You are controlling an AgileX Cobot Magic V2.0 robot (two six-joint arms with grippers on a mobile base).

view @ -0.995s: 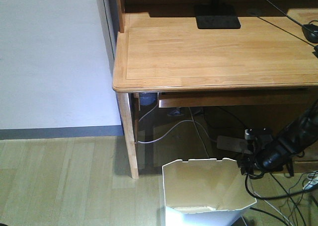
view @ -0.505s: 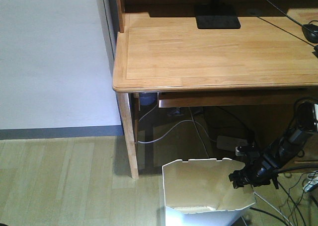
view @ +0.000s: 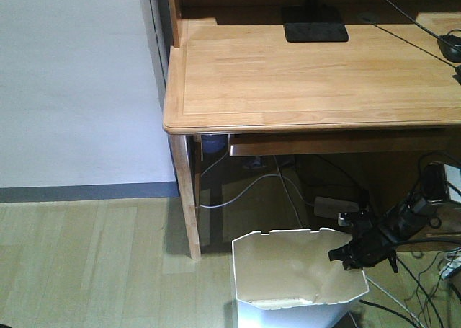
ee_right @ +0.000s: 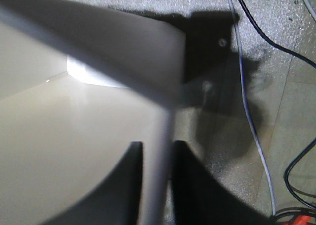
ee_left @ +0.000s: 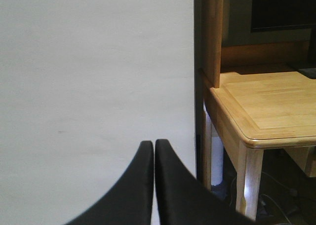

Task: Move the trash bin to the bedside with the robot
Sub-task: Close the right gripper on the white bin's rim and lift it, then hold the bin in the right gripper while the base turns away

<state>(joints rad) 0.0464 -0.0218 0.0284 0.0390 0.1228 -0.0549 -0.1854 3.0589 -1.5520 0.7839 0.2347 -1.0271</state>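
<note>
Desk (view: 288,76) fills the upper front view, beside a white wall (view: 72,76). I see the trash bin (view: 288,274) upright on the wooden floor (view: 86,263), just before the desk's front edge. The right gripper (view: 346,256) clamps the bin's right wall, one finger inside, one outside. The left gripper (ee_left: 150,183) is closed, holding nothing, facing the wall.

Base of trash bin (view: 288,274) off the bottom edge; blurred wall likely pinched in right end effector (ee_right: 157,153).
</note>
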